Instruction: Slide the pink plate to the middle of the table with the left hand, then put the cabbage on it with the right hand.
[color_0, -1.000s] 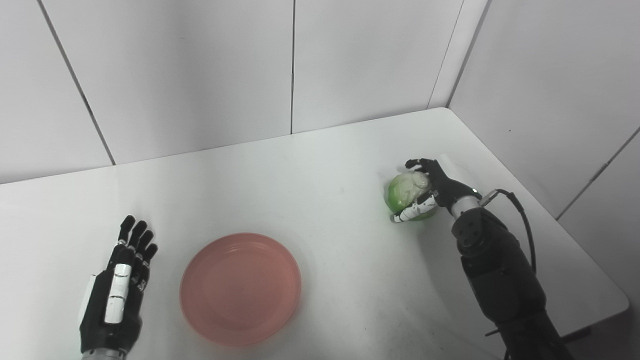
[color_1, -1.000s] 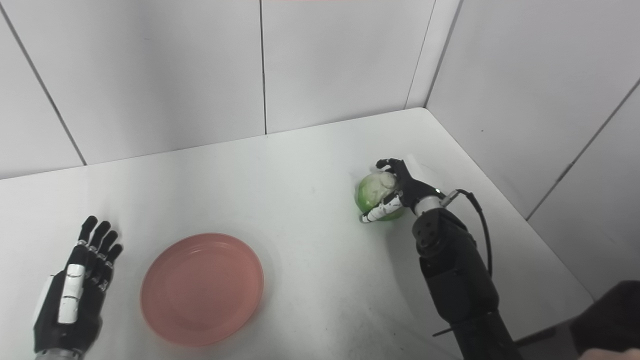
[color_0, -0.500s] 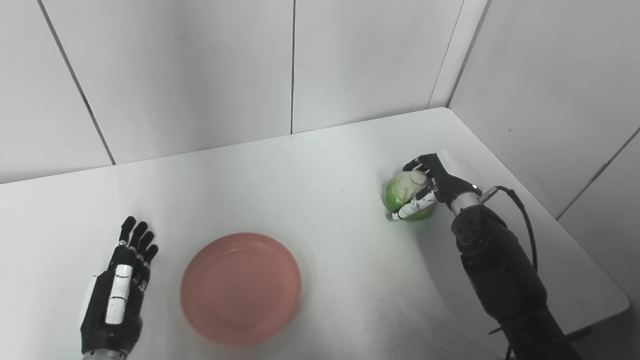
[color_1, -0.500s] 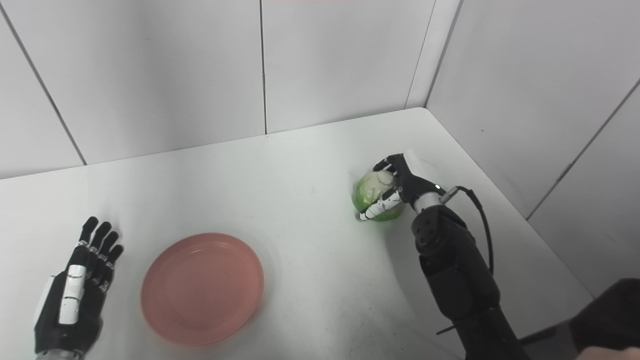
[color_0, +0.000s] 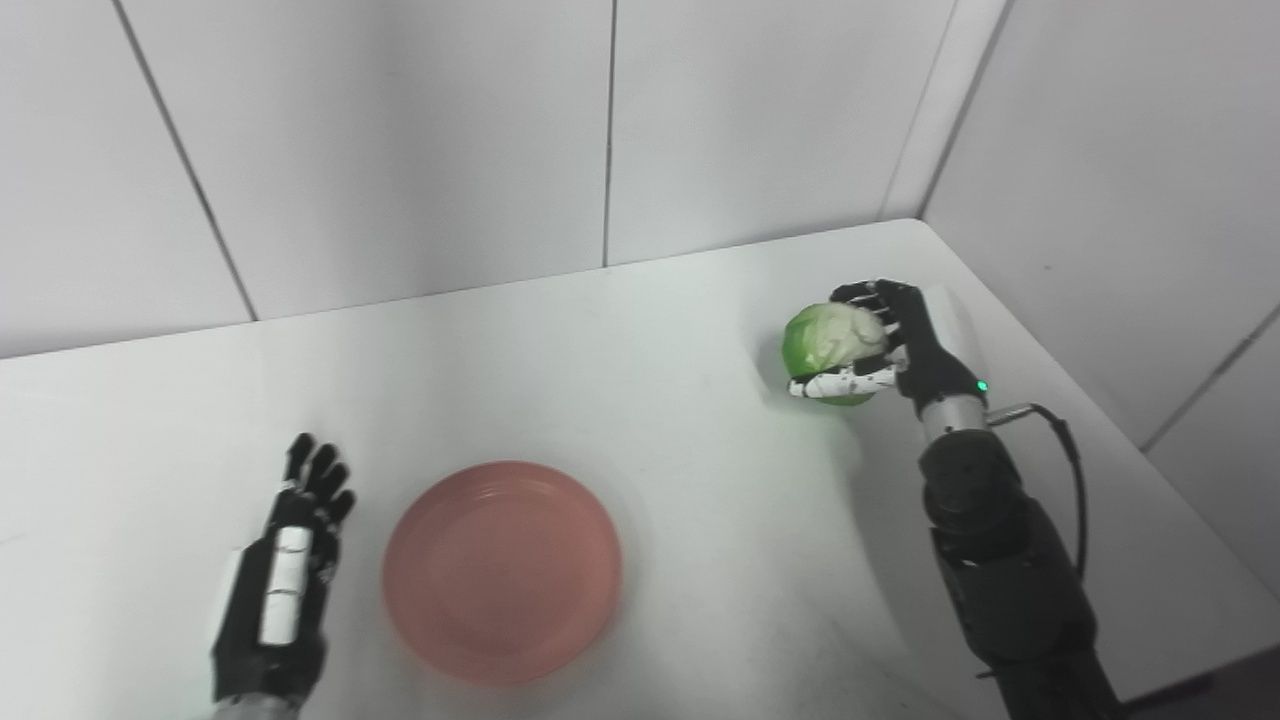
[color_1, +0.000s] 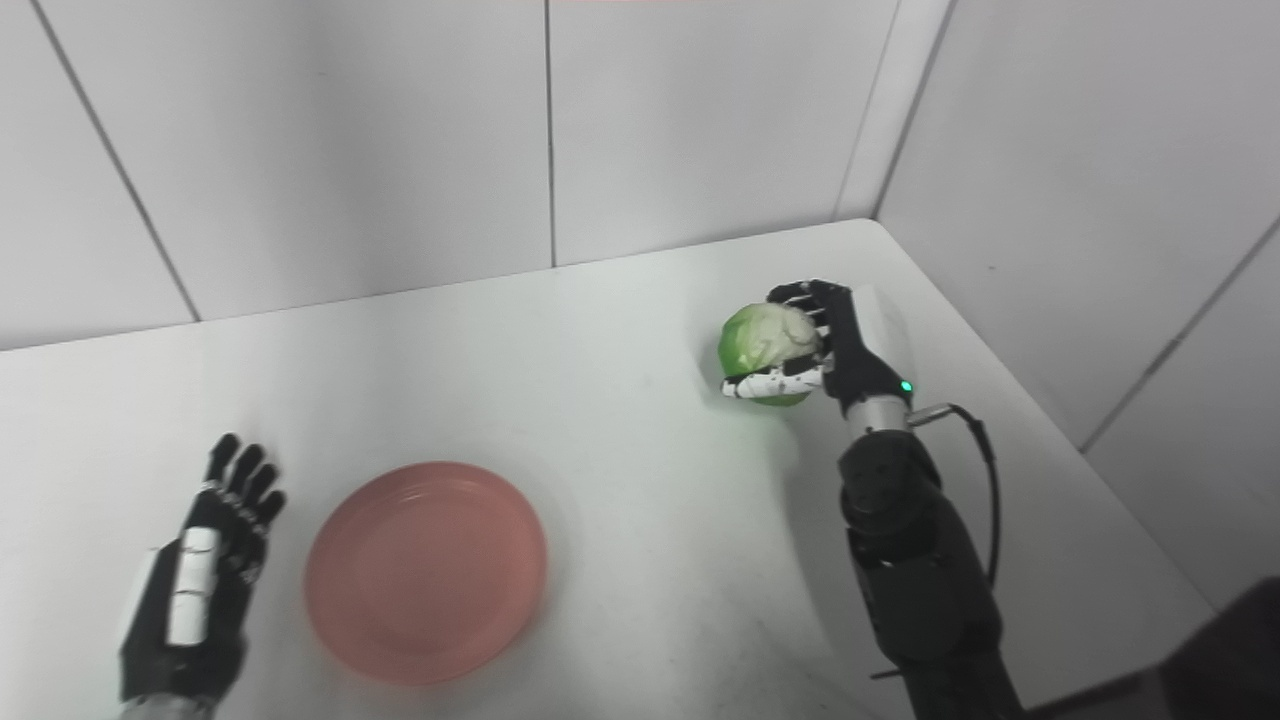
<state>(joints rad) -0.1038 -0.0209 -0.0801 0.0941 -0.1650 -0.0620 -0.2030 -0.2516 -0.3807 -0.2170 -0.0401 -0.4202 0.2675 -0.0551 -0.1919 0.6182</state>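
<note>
Black left hand (color_0: 275, 600): it lies at the near left of the tabletop (color_0: 620, 340), on its edge, thumb side up; the fingers (color_0: 312, 470) are stretched out, a little apart, and point away from the robot; it holds nothing; it is just beside the plate and I see a narrow strip of white surface between them.

Pink plate (color_0: 502, 570): round and flat, it lies on the tabletop near the front edge, a little to the left of the middle; nothing lies on it; it is well apart from the cabbage.

Right arm (color_0: 1000, 560): black, it comes in from the bottom right and goes up toward the far right side of the tabletop; a black cable (color_0: 1070, 470) curves along it near the wrist.

Right hand (color_0: 900, 345): it is closed around the cabbage; the dark fingers go over the top and a white thumb (color_0: 845, 383) goes across the lower front; a small green light shines at the wrist.

Cabbage (color_0: 828, 340): green and pale, round, it is in the grip of the right hand, over the far right part of the tabletop; it seems lifted a little, but I cannot tell for sure if it touches the surface.

Walls (color_0: 400, 140): white panels with dark seams stand behind the tabletop and on its right side.
</note>
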